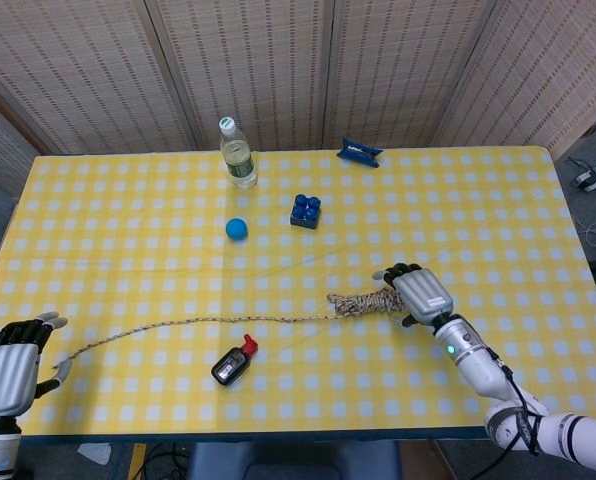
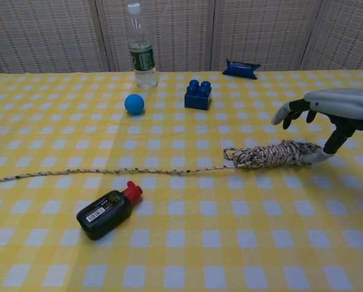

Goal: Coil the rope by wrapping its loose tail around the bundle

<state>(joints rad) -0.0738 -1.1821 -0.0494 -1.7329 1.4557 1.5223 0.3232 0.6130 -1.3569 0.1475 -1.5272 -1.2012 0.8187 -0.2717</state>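
Note:
The rope bundle [image 1: 371, 300] [image 2: 273, 153] lies right of the table's middle. Its loose tail [image 1: 193, 323] [image 2: 108, 171] runs left across the cloth to the front left corner. My right hand [image 1: 418, 291] [image 2: 335, 108] hovers over the bundle's right end with fingers spread and holds nothing. Its thumb [image 2: 320, 156] is just in front of the tip of the bundle. At the front left corner, my left hand [image 1: 5, 371] has its fingers apart. The tail's end lies by its thumb, and I cannot tell whether they touch. The chest view does not show the left hand.
A black bottle with a red cap [image 1: 233, 364] [image 2: 106, 211] lies just in front of the tail. Further back are a blue ball [image 1: 237, 229], a blue brick [image 1: 305, 210], a water bottle [image 1: 237, 153] and a blue packet [image 1: 359, 152].

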